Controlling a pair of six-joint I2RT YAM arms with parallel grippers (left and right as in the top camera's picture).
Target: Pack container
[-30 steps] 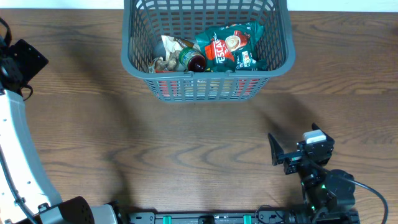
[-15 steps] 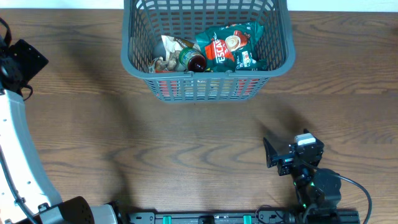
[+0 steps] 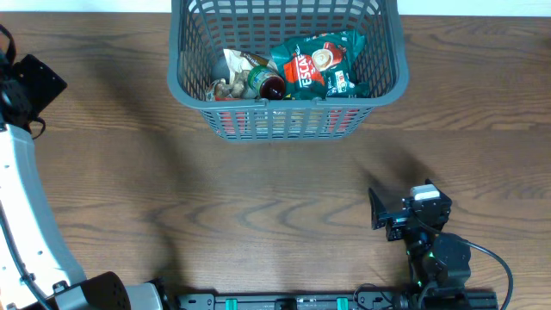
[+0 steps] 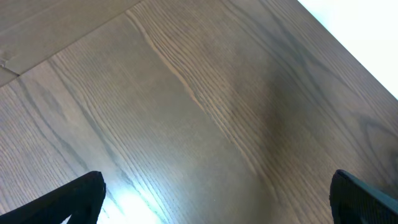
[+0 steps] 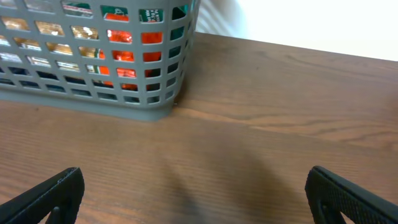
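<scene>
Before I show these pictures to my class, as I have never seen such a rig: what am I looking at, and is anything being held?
This is a robot with two arms at a wooden table; each arm ends in a two-finger gripper. One picture looks straight down from above; the other two come from cameras on the wrists, so the dark shapes at their lower corners are the robot's own fingers. At the table's far side stands a grey slotted container, with a green coffee packet, a bottle and other packets inside. The left gripper sees mostly wood; the right gripper faces the container. Both are open and hold nothing.
</scene>
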